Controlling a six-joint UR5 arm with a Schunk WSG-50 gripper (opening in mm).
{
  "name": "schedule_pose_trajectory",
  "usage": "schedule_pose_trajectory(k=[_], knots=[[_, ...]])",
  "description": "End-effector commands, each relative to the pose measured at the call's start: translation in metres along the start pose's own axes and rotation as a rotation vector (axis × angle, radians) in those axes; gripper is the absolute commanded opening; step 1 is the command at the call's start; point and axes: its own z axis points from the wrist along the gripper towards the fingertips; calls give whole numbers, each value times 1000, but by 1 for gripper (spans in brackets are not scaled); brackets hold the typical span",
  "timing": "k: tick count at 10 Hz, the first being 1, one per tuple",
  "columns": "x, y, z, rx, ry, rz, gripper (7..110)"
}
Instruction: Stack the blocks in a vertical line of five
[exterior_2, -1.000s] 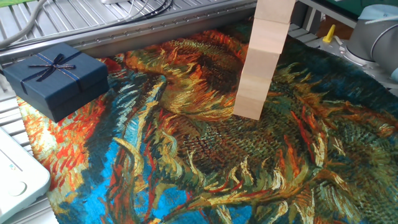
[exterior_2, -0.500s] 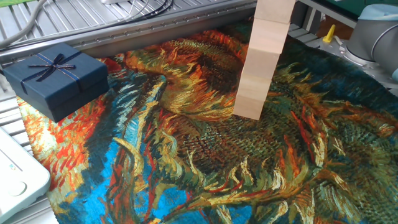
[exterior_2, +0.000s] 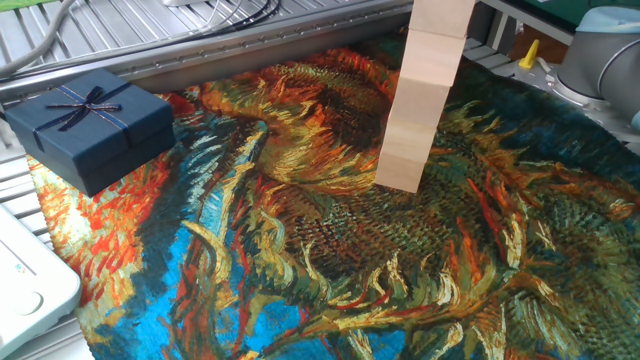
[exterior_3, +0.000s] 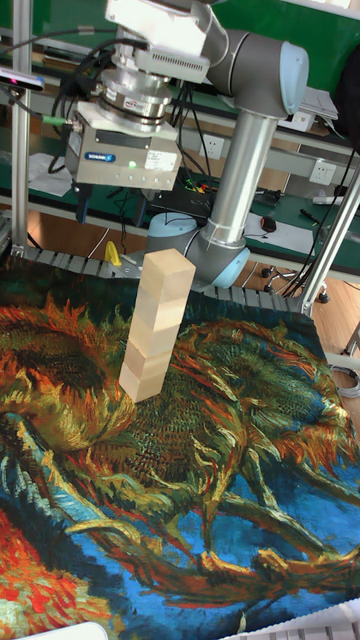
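High up in the tall fixed view hangs the claw (exterior_3: 125, 195), above and to the left of the tower of blocks (exterior_3: 155, 325) and not touching it; there is a clear gap of air between them; one dark finger (exterior_3: 81, 205) sticks down on the left side of the claw's grey body; the other finger is lost in the dark stuff behind, so I cannot tell if the claw is wide or narrow; nothing is in it.

The blocks stand one on top of another on the bright painted cloth (exterior_3: 230, 500); the bottom block sits on a brown and yellow flower part of the cloth; the tower looks a bit slanted in both pictures, with the top more to the right than the bottom; the lines between the blocks are faint, so I cannot count them for sure; in the fixed view the tower (exterior_2: 420, 110) runs off the top edge of the picture.

The big grey arm (exterior_3: 245, 130) goes down behind the tower to its round base at the back of the table.

A dark blue box (exterior_2: 90, 125) with a ribbon bow sits on the left edge of the cloth, well apart from the tower; a white thing (exterior_2: 25, 285) lies at the lower left corner, just off the cloth.
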Motion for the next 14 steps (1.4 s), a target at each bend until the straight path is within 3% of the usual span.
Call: schedule_pose_trajectory(k=[1, 3, 4, 5, 6, 7, 8, 9, 10, 12, 14], knots=[[2, 0, -1, -3, 4, 29, 44], [2, -5, 1, 6, 5, 27, 44], [-14, 4, 2, -35, -50, 70, 44], [-20, 20, 1, -113, -65, 101, 44], [-16, 25, 1, -140, -51, 142, 44], [-3, 23, 2, -133, 1, 170, 44], [2, 23, 4, -144, 20, 179, 44], [-2, 29, 4, -182, 9, 153, 44], [8, 23, 5, -154, 44, 149, 44], [30, 20, 5, -144, 129, 145, 44], [34, 19, 8, -159, 130, 166, 44]])
